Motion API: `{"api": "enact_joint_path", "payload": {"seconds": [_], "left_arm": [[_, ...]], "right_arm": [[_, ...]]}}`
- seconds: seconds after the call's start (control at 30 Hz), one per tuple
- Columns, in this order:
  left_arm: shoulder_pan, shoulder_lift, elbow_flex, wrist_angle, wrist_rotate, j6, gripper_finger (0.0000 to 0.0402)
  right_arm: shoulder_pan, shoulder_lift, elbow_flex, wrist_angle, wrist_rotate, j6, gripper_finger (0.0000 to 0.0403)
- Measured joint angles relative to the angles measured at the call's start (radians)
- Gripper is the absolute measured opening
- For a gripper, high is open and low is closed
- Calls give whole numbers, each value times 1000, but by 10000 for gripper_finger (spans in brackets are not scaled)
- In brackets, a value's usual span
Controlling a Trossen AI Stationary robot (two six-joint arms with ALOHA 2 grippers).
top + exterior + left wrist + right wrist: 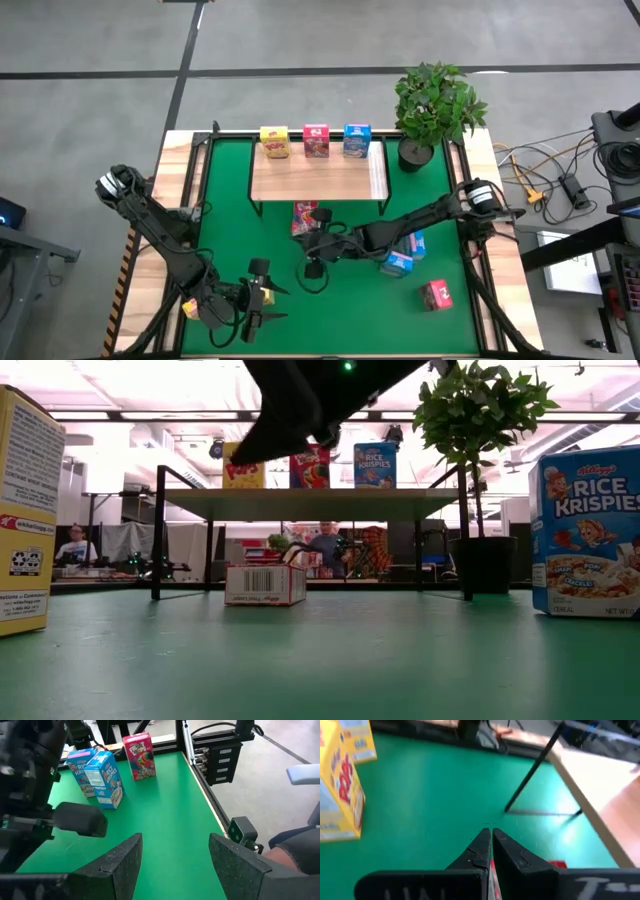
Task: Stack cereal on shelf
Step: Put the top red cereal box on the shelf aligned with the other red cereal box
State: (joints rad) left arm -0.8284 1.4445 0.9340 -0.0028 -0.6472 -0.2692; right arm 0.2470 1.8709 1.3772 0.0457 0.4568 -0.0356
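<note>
So the bench has the green mat on it, and the shelf sits at the far side of the right gripper, with a potted plant off at its end. Three cereal boxes already stand along the shelf's back edge: yellow, pink-red and blue. The rest is still down on the mat: a pink-red box lies flat just beyond the right gripper, partly under the shelf's front edge, two blue boxes sit beside that arm's forearm, and another pink-red one is well off to its outer side. The right gripper is clamped fully closed with nothing in it, hovering over the mat. The left gripper is down at the near corner with its fingers about half open and nothing between them in the wrist view; a yellow box is right beside it, but I can't tell if they touch. I'd say we're between placements, about a third done. Next move probably needs the right gripper to open up, drop over the flat pink-red box just ahead of it and lift it clear of the shelf edge.
</note>
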Motion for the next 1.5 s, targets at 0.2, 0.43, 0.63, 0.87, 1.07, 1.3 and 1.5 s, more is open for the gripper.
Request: {"api": "enact_joint_path", "payload": {"seconds": [0.2,0.43,0.63,0.87,1.07,1.3,1.5], "left_arm": [[0,-1,0,-3,0,2,213],[3,-1,0,-1,-1,16,213],[4,-1,0,7,-2,24,213],[4,-1,0,9,-1,25,213],[7,-1,0,11,-9,25,213],[8,-1,0,11,-25,25,213],[8,-1,0,11,-25,25,213]], "right_arm": [[-4,0,-9,-115,16,37,9],[-32,30,-35,-43,18,36,9],[-57,113,-15,-5,18,9,9],[-60,170,19,-87,97,9,9],[-57,175,41,-146,75,35,9],[-18,149,40,-176,-82,105,9],[62,86,39,-285,-312,230,9]]}}
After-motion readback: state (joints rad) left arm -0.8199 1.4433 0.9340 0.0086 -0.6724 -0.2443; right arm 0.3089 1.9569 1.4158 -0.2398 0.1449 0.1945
